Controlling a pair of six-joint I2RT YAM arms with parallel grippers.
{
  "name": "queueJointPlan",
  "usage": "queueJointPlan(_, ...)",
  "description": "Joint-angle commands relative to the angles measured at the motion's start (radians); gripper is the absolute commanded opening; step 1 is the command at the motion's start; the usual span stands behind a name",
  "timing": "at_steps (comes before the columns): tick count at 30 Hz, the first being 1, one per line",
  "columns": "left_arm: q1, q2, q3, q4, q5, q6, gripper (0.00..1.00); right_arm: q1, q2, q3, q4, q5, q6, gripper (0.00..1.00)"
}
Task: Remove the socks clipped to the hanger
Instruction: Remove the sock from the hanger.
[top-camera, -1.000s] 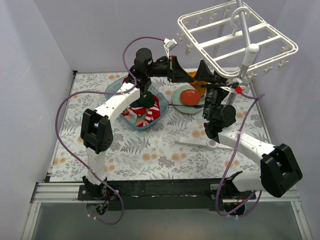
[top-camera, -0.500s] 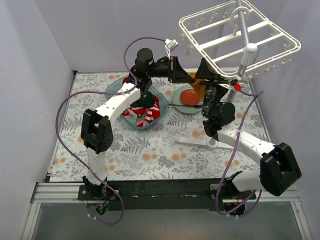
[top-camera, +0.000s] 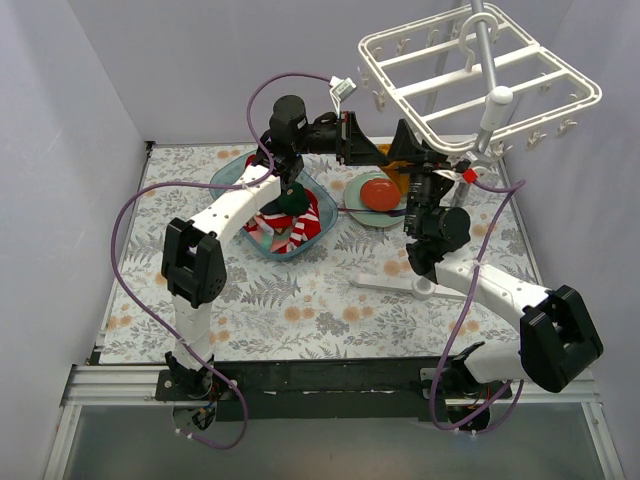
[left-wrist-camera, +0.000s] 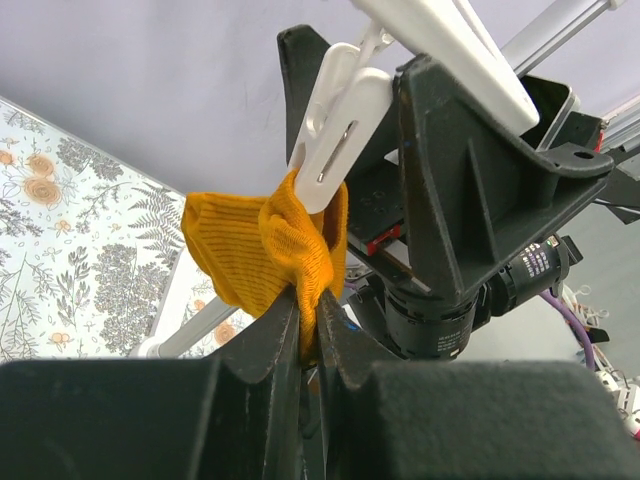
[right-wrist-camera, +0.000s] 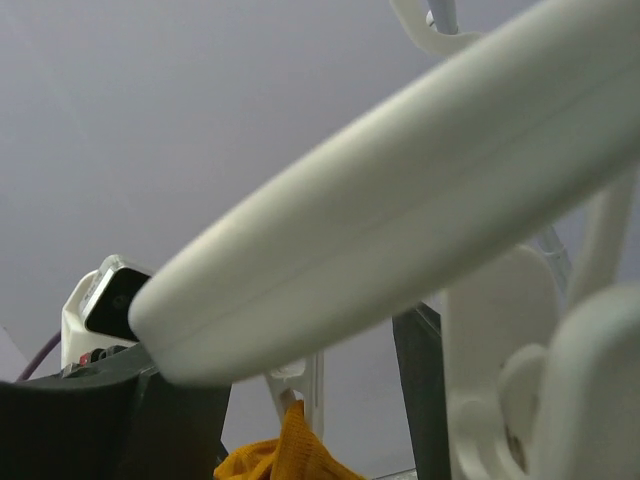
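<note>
Left gripper: jaws narrow, pinching lower edge of mustard yellow sock. Directly above jaws: white clip biting sock's top. Right gripper: jaws parted, flanking clip; contact cannot be told. Beyond, overhead: hanger bar. Below left arm: other socks in blue tub.

left tool: raised, pinched closed | right tool: raised, jaws apart
</note>
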Motion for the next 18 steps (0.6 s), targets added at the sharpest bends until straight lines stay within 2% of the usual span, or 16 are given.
queueJointPlan(1, -0.005, -0.032, 0.039, -0.014, 0.005, 0.014, 0.00, 0.004, -0.019, -0.009, -0.012, -0.041, -0.036, 0.68)
queueJointPlan(14, -0.009, -0.035, 0.045, -0.032, 0.005, 0.032, 0.00, 0.004, 0.015, 0.058, -0.089, -0.038, -0.071, 0.63)
queueJointPlan(17, -0.010, -0.035, 0.047, -0.035, 0.003, 0.036, 0.00, 0.004, 0.016, 0.080, -0.138, -0.027, -0.071, 0.60)
queueJointPlan(18, -0.010, -0.036, 0.047, -0.037, 0.003, 0.036, 0.00, 0.004, 0.019, 0.087, -0.150, -0.025, -0.074, 0.56)
